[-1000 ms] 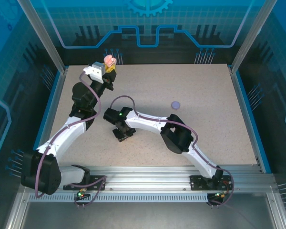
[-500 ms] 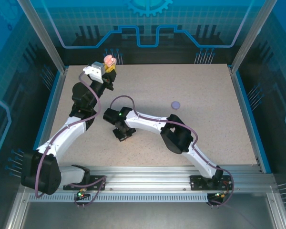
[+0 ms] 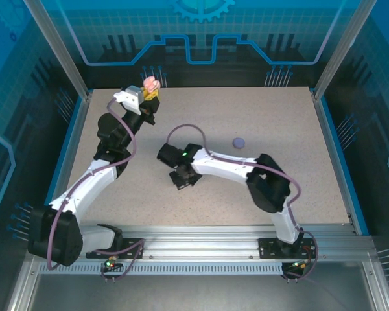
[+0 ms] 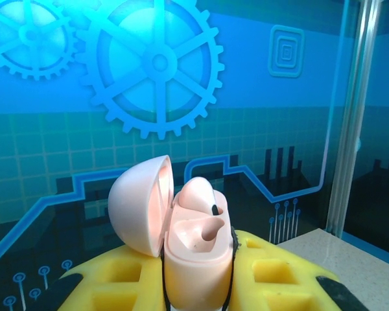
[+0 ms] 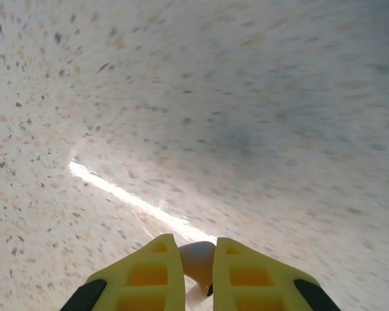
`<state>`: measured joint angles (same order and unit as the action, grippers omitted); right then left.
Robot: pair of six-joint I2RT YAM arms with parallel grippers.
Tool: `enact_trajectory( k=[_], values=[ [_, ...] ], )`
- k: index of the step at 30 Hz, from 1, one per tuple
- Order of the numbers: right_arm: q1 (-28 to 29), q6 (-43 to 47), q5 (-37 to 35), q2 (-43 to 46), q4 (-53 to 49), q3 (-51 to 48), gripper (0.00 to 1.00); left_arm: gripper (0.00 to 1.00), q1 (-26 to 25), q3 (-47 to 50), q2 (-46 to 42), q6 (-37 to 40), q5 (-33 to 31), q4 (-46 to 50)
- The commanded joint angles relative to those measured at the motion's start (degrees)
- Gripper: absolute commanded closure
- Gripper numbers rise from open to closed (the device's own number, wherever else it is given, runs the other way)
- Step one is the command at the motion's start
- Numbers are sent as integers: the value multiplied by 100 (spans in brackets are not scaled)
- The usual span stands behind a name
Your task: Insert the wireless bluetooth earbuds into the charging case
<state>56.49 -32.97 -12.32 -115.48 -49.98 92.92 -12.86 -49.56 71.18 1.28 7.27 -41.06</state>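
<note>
From above, my left gripper (image 3: 148, 91) is clamping the open pink charging case (image 3: 149, 83) upright at the worktop's (image 3: 279, 116) far edge as a steady target, its wrist view is showing one seated earbud (image 4: 198, 194), and my right gripper (image 5: 194, 249) is pinching a pale earbud (image 5: 196, 260) over the worktop's middle, ready for carrying across.

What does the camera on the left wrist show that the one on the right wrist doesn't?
Left wrist: an open pink charging case, lid tipped back, one pale pink earbud seated beside an empty socket, before a blue gear wall. Right wrist: the speckled table and a small pale piece, probably an earbud. Both: yellow fingers shut, the left hand on the case, the right hand on the piece.
</note>
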Motion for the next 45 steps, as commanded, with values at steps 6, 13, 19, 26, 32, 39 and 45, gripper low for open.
enact_trajectory(
  k=[6,13,19,26,32,39,45],
  values=[
    [-898,83,-714,2006,220,-647,89,100,-398,-44,-227,236,539,-95],
    [-1742,549,-757,3415,678,-528,88,100,-1039,-111,-82,540,750,-89],
    [-1975,1218,-595,4016,1438,-212,87,100,-1528,-220,104,870,846,24],
    [-1986,1675,-38,4190,2158,42,87,100,-1811,-473,362,1071,979,212],
    [-1949,2167,551,4255,2873,-146,87,100,-1939,-655,587,1168,1105,331],
    [-1906,2458,1012,4289,3236,-418,87,100,-2019,-782,669,1533,1215,627],
    [-1818,2442,1107,4169,2873,-291,87,100,-2023,-818,731,1717,1244,754]
  ],
)
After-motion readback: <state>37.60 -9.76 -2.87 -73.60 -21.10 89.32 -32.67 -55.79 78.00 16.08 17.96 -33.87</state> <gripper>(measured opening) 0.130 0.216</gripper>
